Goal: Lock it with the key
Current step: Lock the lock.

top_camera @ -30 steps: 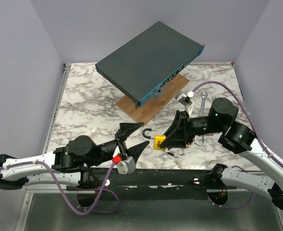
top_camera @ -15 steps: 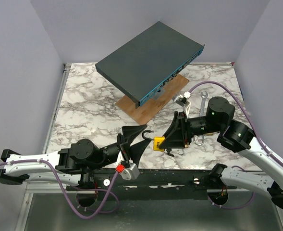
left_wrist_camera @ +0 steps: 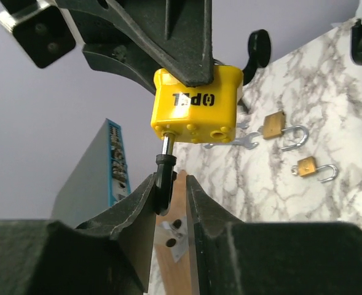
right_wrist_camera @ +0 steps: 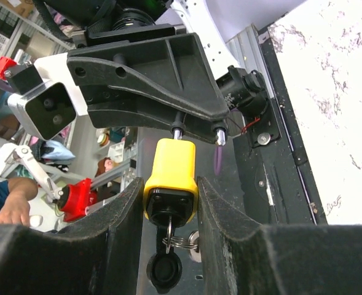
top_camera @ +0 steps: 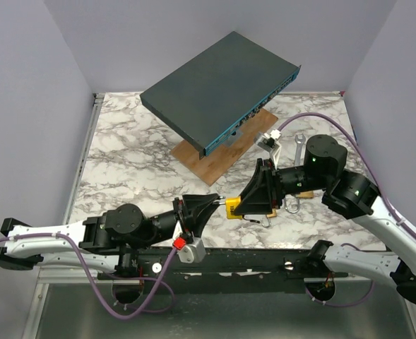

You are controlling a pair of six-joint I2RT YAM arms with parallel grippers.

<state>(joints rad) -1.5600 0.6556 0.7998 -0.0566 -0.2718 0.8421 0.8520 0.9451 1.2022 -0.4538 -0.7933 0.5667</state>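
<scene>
A yellow padlock (top_camera: pixel 232 209) is held above the table's front edge, my right gripper (top_camera: pixel 241 206) shut on its body (right_wrist_camera: pixel 170 178). A black-headed key (right_wrist_camera: pixel 164 270) sticks out of the lock's underside with a key ring hanging from it. The lock's black shackle (left_wrist_camera: pixel 164 178) is raised out of the body and points toward my left gripper (top_camera: pixel 210 203). In the left wrist view the shackle's bend lies between the left fingers (left_wrist_camera: pixel 141 203), against one pad, with a thin gap to the other. The yellow body (left_wrist_camera: pixel 196 104) hangs just beyond the left fingertips.
A dark grey flat box (top_camera: pixel 218 92) leans tilted on a wooden board (top_camera: pixel 218 161) at the back middle. A wrench (top_camera: pixel 297 147) lies right of the board. Two small brass padlocks (left_wrist_camera: pixel 274 123) (left_wrist_camera: pixel 306 166) lie on the marble table (top_camera: pixel 130 155).
My left gripper's jaws narrowed from wide open to close around the shackle. The right gripper held the padlock in place.
</scene>
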